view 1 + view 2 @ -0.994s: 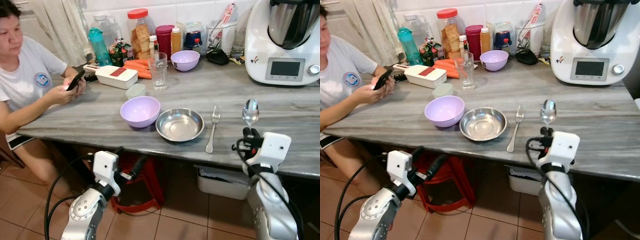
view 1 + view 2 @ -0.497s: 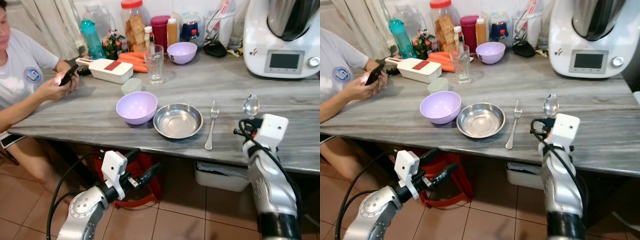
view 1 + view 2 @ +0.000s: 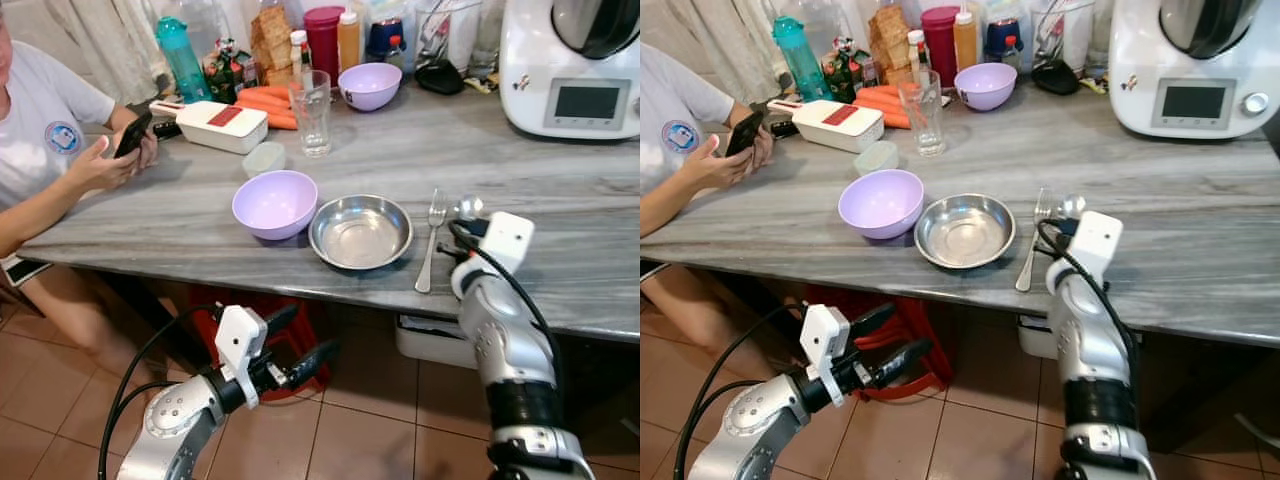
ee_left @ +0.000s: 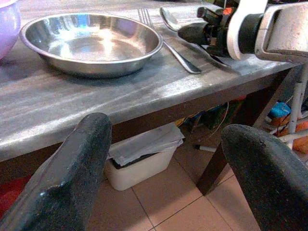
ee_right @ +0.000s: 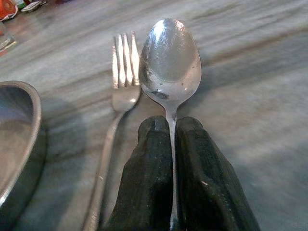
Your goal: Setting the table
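Right gripper (image 5: 172,139) pinching spoon (image 5: 170,62) handle, spoon over grey table (image 3: 560,230) just beside fork (image 3: 430,240), steel bowl (image 3: 360,231) left of fork, left gripper (image 4: 168,159) spread in front of table edge

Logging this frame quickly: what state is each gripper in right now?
Left gripper: jaws open, holding nothing, in front of the table edge.
Right gripper: jaws shut on the spoon handle, beside the fork.

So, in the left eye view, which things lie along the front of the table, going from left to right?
Purple bowl → steel bowl → fork → spoon, held by the right tool.
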